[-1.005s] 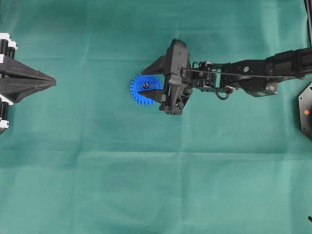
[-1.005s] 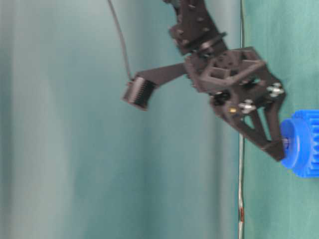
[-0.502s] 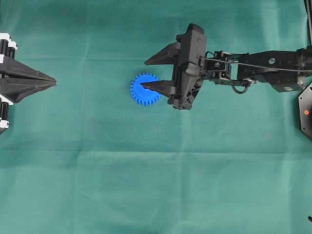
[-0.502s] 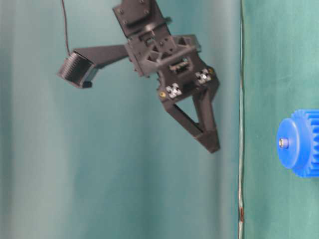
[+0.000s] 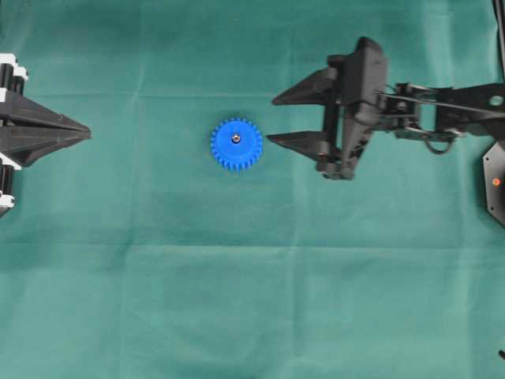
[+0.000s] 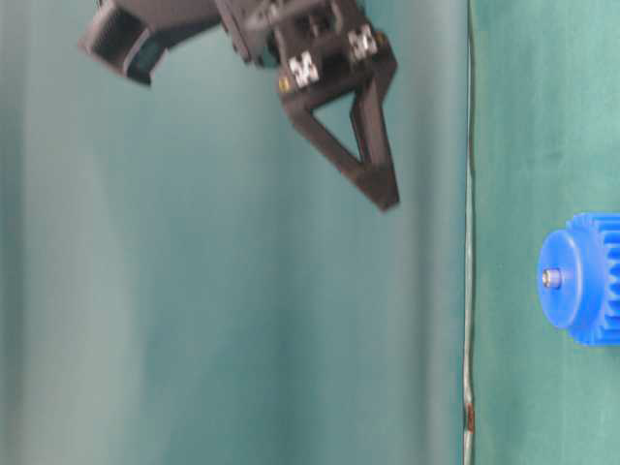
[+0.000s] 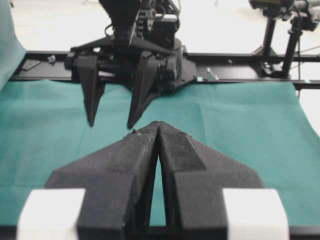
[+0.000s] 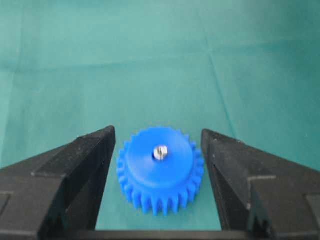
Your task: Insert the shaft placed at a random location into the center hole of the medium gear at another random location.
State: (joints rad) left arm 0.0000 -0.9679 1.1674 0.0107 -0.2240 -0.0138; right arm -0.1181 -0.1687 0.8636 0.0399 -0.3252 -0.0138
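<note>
The medium gear (image 5: 236,150), bright blue and toothed, lies flat on the green cloth. The silvery shaft (image 5: 236,138) stands upright in its hub and fills the center hole, so the hole itself is hidden. The right wrist view shows the gear (image 8: 160,172) with the shaft (image 8: 160,152) poking out of the hub. My right gripper (image 5: 272,120) hangs open and empty, above the cloth and to the right of the gear, touching nothing. In the table-level view its fingers (image 6: 373,165) are well clear of the gear (image 6: 586,291). My left gripper (image 5: 85,132) rests shut at the far left.
Green cloth (image 5: 237,300) covers the whole table. A black mount with a red dot (image 5: 495,181) sits at the right edge. In the left wrist view a black rail (image 7: 240,75) runs behind the cloth, beyond the right gripper (image 7: 111,124).
My right gripper, open throughout, has lifted and drawn back to the right from the gear's hub. The shaft stays standing in the gear. The left arm has not moved.
</note>
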